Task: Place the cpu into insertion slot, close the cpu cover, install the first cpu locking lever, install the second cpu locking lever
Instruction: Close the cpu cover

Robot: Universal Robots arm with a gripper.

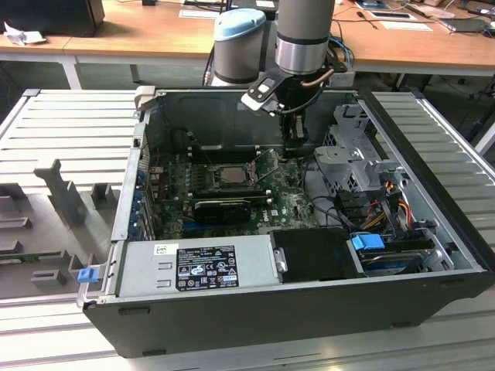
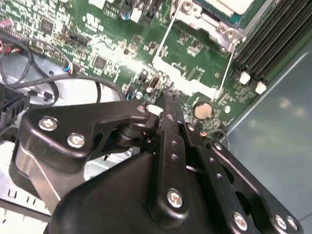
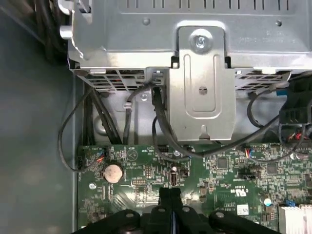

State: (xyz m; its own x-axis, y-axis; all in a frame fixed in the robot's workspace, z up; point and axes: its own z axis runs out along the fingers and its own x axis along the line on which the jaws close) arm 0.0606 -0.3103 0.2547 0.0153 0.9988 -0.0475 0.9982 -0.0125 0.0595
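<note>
My gripper (image 1: 296,153) hangs inside the open computer case, low over the green motherboard (image 1: 286,197). It is to the exterior view's right of the CPU socket (image 1: 230,176). In both wrist views its black fingers (image 2: 165,105) (image 3: 170,192) are pressed together, shut, with nothing between them. A pale corner of the cpu (image 2: 229,4) lies in the socket, with the silvery cpu cover (image 2: 195,17) around it. Whether the cover is clamped I cannot tell. Two thin wire locking levers (image 2: 165,36) (image 2: 225,68) stick out from the socket towards the gripper.
A grey metal drive cage (image 1: 348,154) (image 3: 200,73) stands close beyond the gripper, with black cables (image 3: 161,131) hanging from it. A coin battery (image 3: 113,171) and memory slots (image 2: 273,44) lie nearby. The power supply (image 1: 201,263) fills the case's near side. A grey fixture tray (image 1: 54,201) lies outside.
</note>
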